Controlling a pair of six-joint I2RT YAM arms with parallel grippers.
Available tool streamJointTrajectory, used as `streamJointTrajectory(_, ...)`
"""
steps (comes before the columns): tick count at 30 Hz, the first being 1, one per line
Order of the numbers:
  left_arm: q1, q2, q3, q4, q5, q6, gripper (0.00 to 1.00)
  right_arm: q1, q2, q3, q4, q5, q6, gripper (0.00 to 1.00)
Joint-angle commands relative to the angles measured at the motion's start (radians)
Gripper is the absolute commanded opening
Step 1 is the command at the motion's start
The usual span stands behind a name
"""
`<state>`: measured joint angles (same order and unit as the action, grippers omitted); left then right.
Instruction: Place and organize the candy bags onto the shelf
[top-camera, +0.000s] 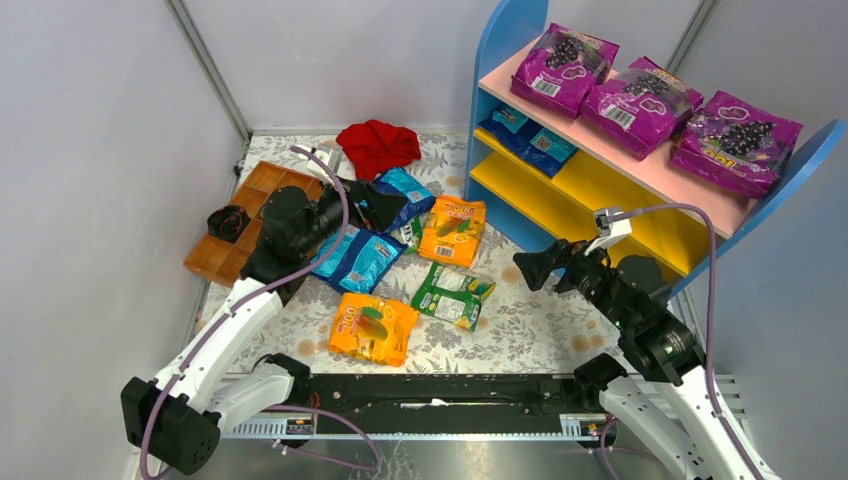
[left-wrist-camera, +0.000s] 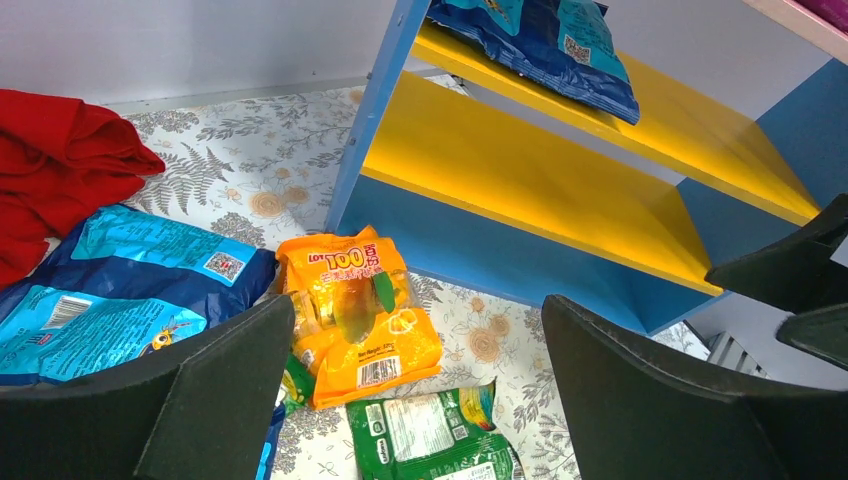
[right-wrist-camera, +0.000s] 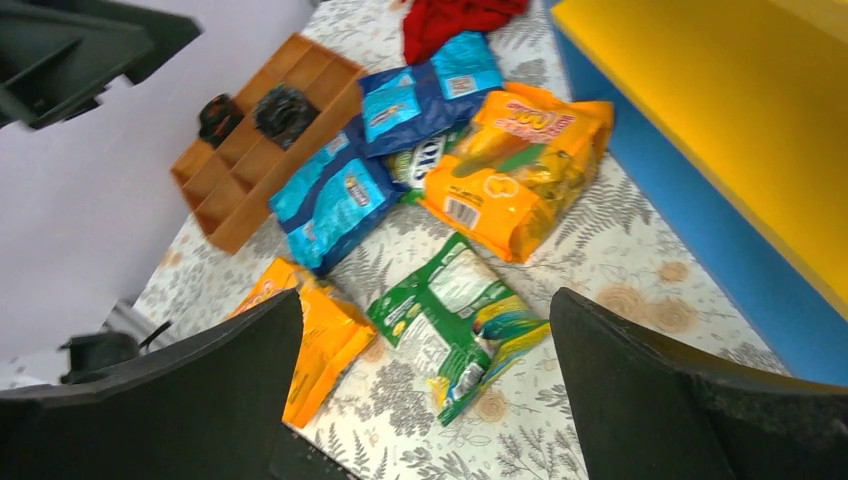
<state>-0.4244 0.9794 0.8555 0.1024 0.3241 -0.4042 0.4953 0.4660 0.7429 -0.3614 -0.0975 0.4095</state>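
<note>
My left hand (top-camera: 378, 205) hangs over the heap at the left of the counter (top-camera: 540, 330), fingers spread wide with nothing between them. Under and around it lie two blue bags (top-camera: 360, 258), one overlapping the other. Just right of them an orange bag (top-camera: 452, 230) lies face up, close to the foot of the shelf (top-camera: 505, 50). A green bag (top-camera: 452, 295) lies nearer to me, apart from the orange one, and a second orange bag (top-camera: 372, 328) lies nearest the arm bases.

My right hand (top-camera: 535, 268) floats in front of the shelf's lower boards, pointing left toward the green bag, fingers also wide apart and empty.

On the shelf, one blue pack lies on the upper yellow board at its left end. Three magenta bags (top-camera: 640, 105) sit in a row on the pink top board. The lowest yellow board holds nothing that I can see.

A red cloth (top-camera: 378, 145) lies bunched behind the heap, and a wooden tray (top-camera: 250, 225) sits at the far left.
</note>
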Motion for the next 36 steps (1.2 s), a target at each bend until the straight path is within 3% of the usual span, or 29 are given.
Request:
streamJointTrajectory(1, -0.004, 0.0, 0.04, 0.027, -0.013, -0.01, 0.99, -0.001, 0.058, -0.002, -0.003, 0.165, 0.029, 1.0)
streamJointTrajectory(10, -0.003, -0.005, 0.051, -0.02, -0.088, 0.001, 0.99, 0.027, 0.448, -0.012, 0.079, 0.048, 0.103, 1.0)
streamJointTrajectory(15, -0.004, -0.003, 0.056, -0.037, -0.116, 0.007, 0.99, 0.166, 0.556, -0.034, 0.183, 0.103, 0.118, 1.0)
streamJointTrajectory(20, -0.002, -0.005, 0.056, -0.039, -0.122, 0.005, 0.99, 0.186, 0.681, -0.013, 0.164, 0.169, 0.189, 1.0)
streamJointTrajectory(28, -0.002, -0.009, 0.059, -0.045, -0.126, 0.004, 0.99, 0.186, 0.781, -0.097, 0.234, 0.046, 0.267, 1.0)
streamJointTrajectory(36, -0.002, -0.024, 0.059, -0.048, -0.126, -0.003, 0.99, 0.186, 0.725, -0.28, 0.45, 0.052, 0.445, 1.0)
